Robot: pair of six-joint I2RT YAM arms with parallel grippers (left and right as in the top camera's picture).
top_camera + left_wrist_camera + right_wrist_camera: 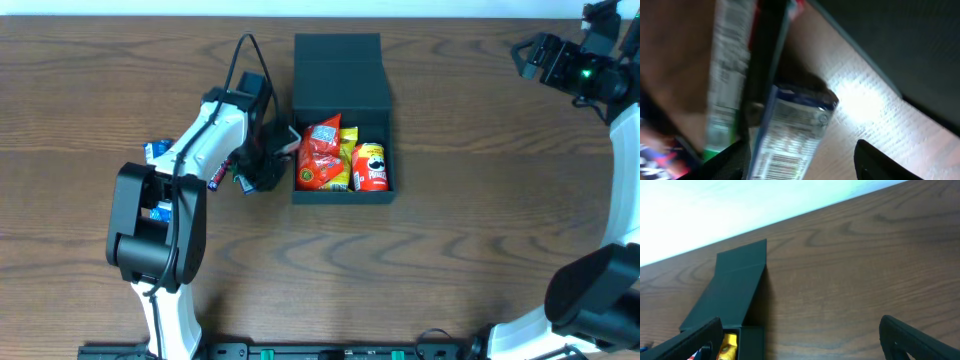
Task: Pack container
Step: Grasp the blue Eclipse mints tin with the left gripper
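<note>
The brown wood-grain table (480,200) carries the matte dark square cardboard container (338,60) at its middle, flap lid laid back. My right gripper (528,55) hangs far off, jaws wide apart. My left gripper (262,165) sits just beside the container's left wall, jaws apart and clamped on nothing, over a blue-and-white foil snack pack (795,135); the wrist view is blurred. I'd centre on the pack, close on it, and lift clear of the wall. Then I'd set it behind the red crisp bag (320,155) and the small red can (371,167).
</note>
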